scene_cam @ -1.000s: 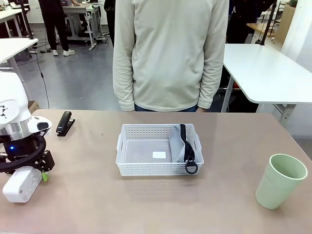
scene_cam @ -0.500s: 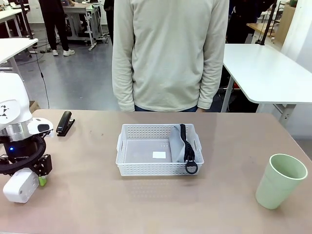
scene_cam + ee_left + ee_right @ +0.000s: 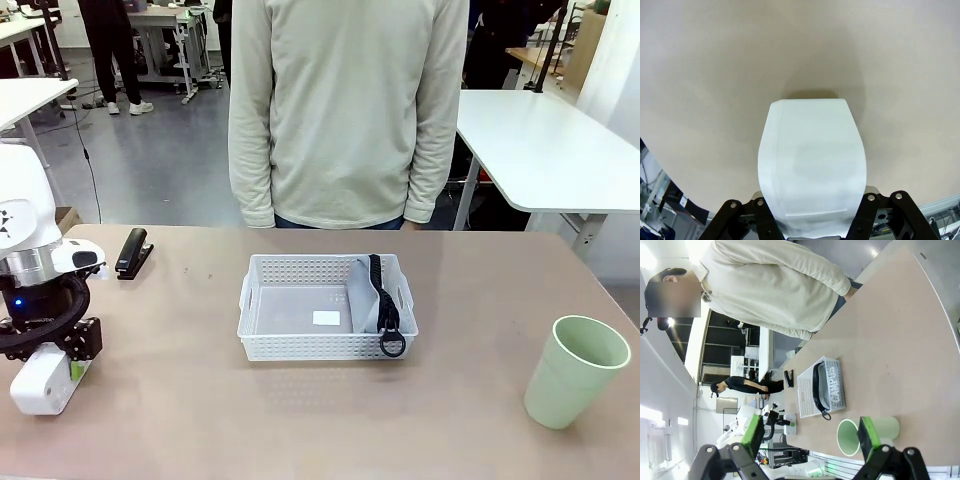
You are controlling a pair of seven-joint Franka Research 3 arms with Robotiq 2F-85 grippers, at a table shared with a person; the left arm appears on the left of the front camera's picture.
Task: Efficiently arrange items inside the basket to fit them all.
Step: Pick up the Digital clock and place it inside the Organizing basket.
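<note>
My left gripper (image 3: pixel 58 368) is shut on the white rounded block (image 3: pixel 40 383), low over the table's near left corner. In the left wrist view the block (image 3: pixel 812 170) fills the space between my fingers (image 3: pixel 759 216), its far end close to the tabletop. The white lattice basket (image 3: pixel 262 300) sits mid-table with the grey pouch (image 3: pixel 363 296) standing along its right wall, black strap hanging over the front rim. The black stapler (image 3: pixel 132 252) lies at the far left. At the near right stands the pale green cup (image 3: pixel 575 372). My right gripper (image 3: pixel 811 436) is open and high above the table.
A person in a cream sweater (image 3: pixel 345 110) stands at the table's far edge, arms hanging down. The right wrist view shows the basket (image 3: pixel 836 385), the cup (image 3: pixel 850 436) and the stapler (image 3: pixel 788 378) from afar. Bare tabletop lies between the basket and the cup.
My left wrist has turned and shifted slightly left with the white block in its grip, so the block now looks narrower from the front. Nothing else has moved.
</note>
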